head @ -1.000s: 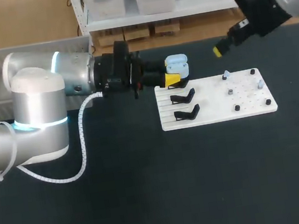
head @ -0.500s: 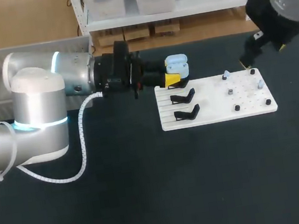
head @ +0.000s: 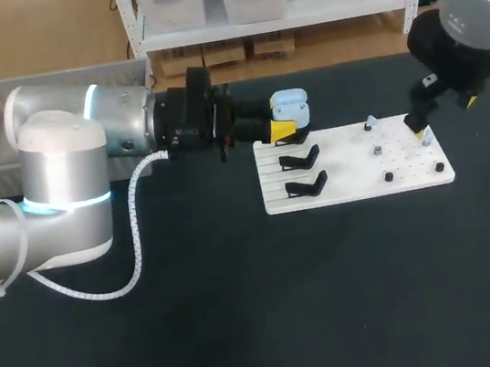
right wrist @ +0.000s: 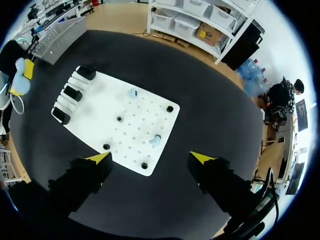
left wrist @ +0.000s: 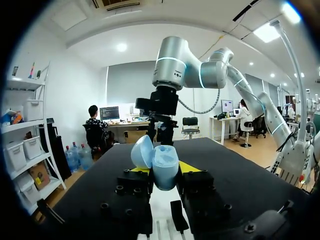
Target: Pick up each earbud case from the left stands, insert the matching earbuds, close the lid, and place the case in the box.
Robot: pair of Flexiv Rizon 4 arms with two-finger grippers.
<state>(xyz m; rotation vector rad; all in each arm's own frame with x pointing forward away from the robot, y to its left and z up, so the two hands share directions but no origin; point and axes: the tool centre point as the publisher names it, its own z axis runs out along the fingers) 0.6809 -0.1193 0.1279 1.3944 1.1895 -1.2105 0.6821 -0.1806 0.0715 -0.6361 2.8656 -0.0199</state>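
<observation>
- The light-blue, rounded plastic earbud case (head: 290,107) (left wrist: 165,167) has its lid hinged open. It is held above the table at the far left corner of the board.
- The left gripper (head: 287,122) (left wrist: 164,169) has its fingers closed on the case from both sides.
- One small light-blue earbud (head: 426,134) (right wrist: 156,141) sits on the board's right part. A second earbud (head: 370,123) (right wrist: 132,93) sits farther in.
- The right gripper (head: 419,130) (right wrist: 151,158) hovers over the nearer earbud. Its fingers are spread wide and hold nothing.
- The step in hand is judged to be the earbud pick. The fingers should be centred on the earbud and brought straight down, clear of the short black pegs (right wrist: 144,165). They should close gently and lift vertically.
- The earbuds rest on a flat white perforated board (head: 355,181) (right wrist: 100,100). Black angled stands (head: 301,158) occupy its left side, and the board lies on the black table (head: 246,312).
</observation>
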